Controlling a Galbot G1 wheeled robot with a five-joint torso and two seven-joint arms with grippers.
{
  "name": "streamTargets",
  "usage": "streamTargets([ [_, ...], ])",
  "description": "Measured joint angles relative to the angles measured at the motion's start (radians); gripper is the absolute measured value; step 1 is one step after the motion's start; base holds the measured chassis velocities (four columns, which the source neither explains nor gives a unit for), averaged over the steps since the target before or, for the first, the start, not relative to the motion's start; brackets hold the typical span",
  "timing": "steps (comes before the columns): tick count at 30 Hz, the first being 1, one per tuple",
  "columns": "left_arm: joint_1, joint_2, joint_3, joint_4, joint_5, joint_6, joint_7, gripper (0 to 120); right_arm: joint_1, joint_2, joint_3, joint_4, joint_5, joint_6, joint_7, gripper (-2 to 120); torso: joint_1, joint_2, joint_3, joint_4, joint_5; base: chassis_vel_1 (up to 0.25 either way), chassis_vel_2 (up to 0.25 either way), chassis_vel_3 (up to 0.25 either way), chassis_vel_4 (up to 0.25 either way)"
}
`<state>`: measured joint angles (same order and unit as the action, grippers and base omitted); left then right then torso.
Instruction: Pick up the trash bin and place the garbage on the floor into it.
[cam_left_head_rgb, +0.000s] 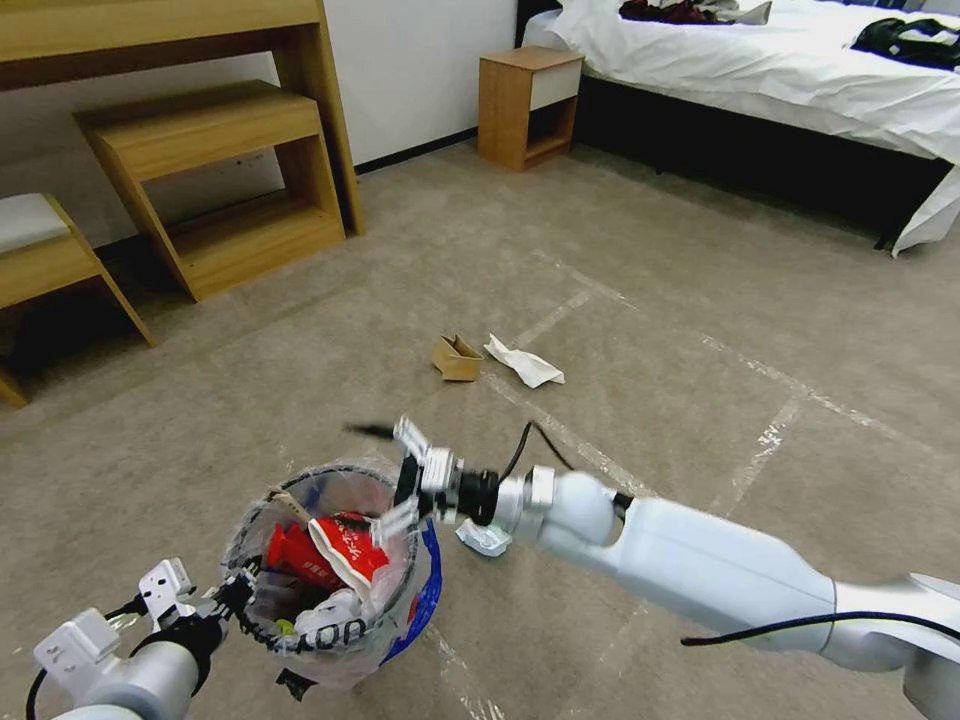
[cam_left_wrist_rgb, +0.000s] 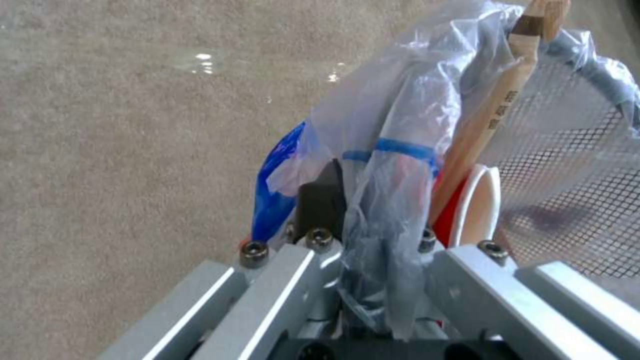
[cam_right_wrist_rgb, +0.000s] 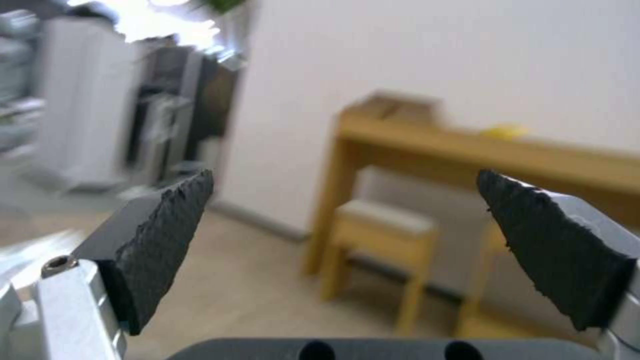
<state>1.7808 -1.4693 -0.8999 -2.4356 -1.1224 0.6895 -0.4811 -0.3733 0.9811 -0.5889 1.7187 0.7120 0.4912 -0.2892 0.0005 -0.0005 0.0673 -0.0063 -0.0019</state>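
Head view: we are holding the trash bin (cam_left_head_rgb: 330, 575) by its rim in our left gripper (cam_left_head_rgb: 228, 592), while our right gripper (cam_left_head_rgb: 400, 480) is hanging open and empty above it; reaching the garbage (cam_left_head_rgb: 523, 362) on the floor (cam_left_head_rgb: 700, 300) likely comes next.

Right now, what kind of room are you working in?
Most likely a bedroom or hotel room: a bed with white sheets, a wooden nightstand beside it, a wooden desk by the wall, and carpet.

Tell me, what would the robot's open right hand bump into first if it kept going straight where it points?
Probably nothing soon. The right gripper, jaws open, points over the trash bin; far ahead stand a wooden desk and stool.
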Motion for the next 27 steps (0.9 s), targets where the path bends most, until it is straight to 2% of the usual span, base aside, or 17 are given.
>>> streamTargets([
  [3,0.01,0.006,-0.022,-0.01,-0.018,0.0,-0.001,0,-0.03,-0.011,0.129,0.028,0.025,-0.017,0.079,100,0.0,0.0,0.0,0.0001,0.0,0.0,0.0,0.0,0.0],
  [8,0.018,0.013,-0.046,-0.021,-0.043,0.001,-0.004,0,-0.09,-0.022,0.256,0.058,0.024,-0.064,0.147,100,0.0,0.0,0.0,0.0,0.0,0.0,0.0,0.0,0.0],
  [11,0.032,0.018,-0.07,-0.034,-0.065,0.003,-0.011,0,-0.176,-0.03,0.395,0.078,0.003,-0.1,0.237,100,0.0,0.0,0.0,-0.0002,0.0001,0.0,0.0,0.0,0.0],
  [12,0.032,0.018,-0.07,-0.034,-0.065,0.003,-0.011,0,-0.176,-0.03,0.395,0.078,0.003,-0.1,0.237,100,0.0,0.0,0.0,-0.0002,0.0001,0.0,0.0,0.0,0.0],
  [15,0.046,0.021,-0.094,-0.045,-0.085,0.004,-0.014,0,-0.252,-0.03,0.517,0.07,-0.026,-0.116,0.246,100,0.0,0.0,0.0,-0.0001,0.0003,0.0,0.0,0.0,0.0],
  [19,0.056,0.026,-0.12,-0.06,-0.112,0.005,-0.02,0,-0.283,-0.037,0.576,0.015,-0.055,-0.119,0.219,100,0.0,0.0,0.0,-0.0002,0.0003,0.0,0.0,0.0,0.0],
  [24,0.063,0.029,-0.143,-0.065,-0.133,0.007,-0.025,0,-0.282,-0.057,0.576,-0.056,-0.065,-0.123,0.181,100,0.0,0.0,0.0,-0.0001,0.0002,0.0,0.0,0.0,0.0],
  [27,0.071,0.031,-0.163,-0.066,-0.149,0.009,-0.028,0,-0.248,-0.098,0.49,-0.158,-0.07,-0.159,0.137,100,0.0,0.0,0.0,0.0006,-0.0001,0.0,0.0,0.0,0.0],
])
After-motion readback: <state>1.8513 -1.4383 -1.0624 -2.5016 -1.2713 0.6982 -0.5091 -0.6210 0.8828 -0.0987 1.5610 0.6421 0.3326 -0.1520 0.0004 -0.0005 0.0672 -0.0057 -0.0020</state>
